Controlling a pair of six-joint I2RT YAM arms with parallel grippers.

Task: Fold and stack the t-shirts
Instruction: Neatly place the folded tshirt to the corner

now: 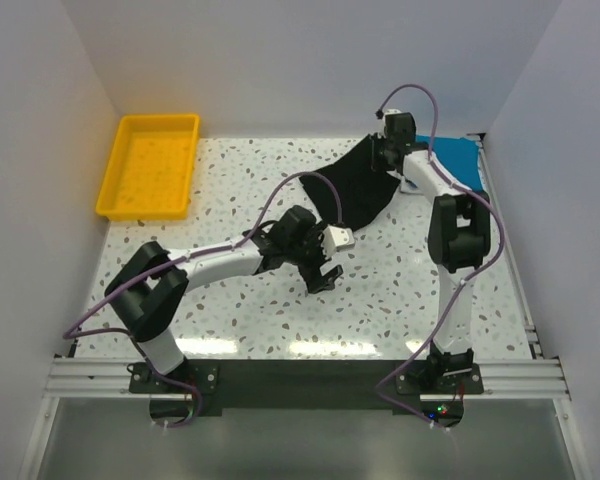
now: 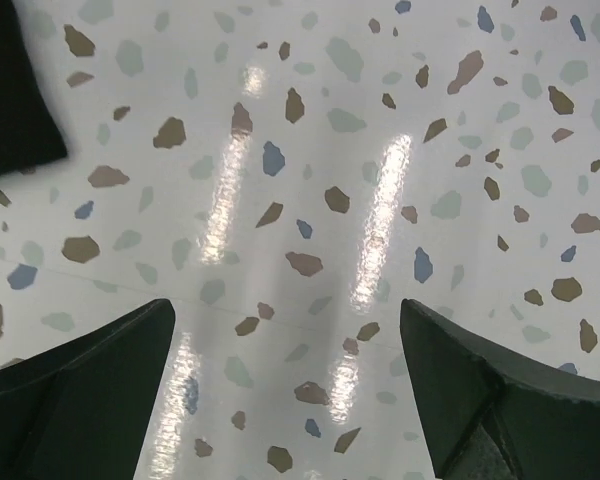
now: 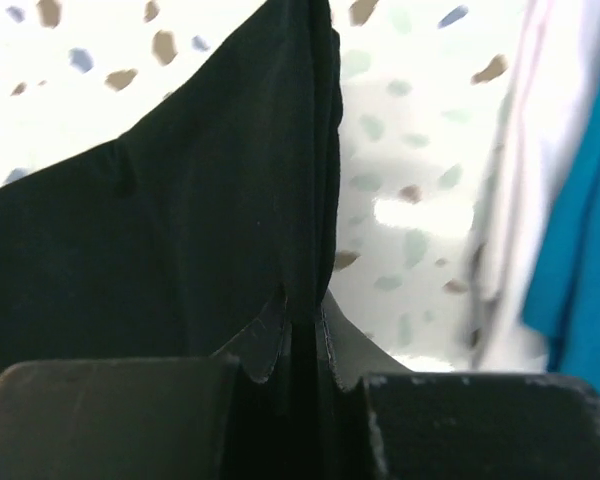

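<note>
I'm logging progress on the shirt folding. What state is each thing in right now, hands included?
black t-shirt: spread loose, not neatly folded, one edge pinched.
blue t-shirt: lying at the far right, partly hidden; folded or not, cannot tell.
white t-shirt: beside the blue one, blurred; state unclear.
yellow tray: upright, empty.
left hand: open, empty.
right hand: shut on the black t-shirt.

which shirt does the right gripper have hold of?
The black t-shirt: its edge is pinched in the right gripper. The blue t-shirt and white t-shirt lie off to the side, ungripped.
</note>
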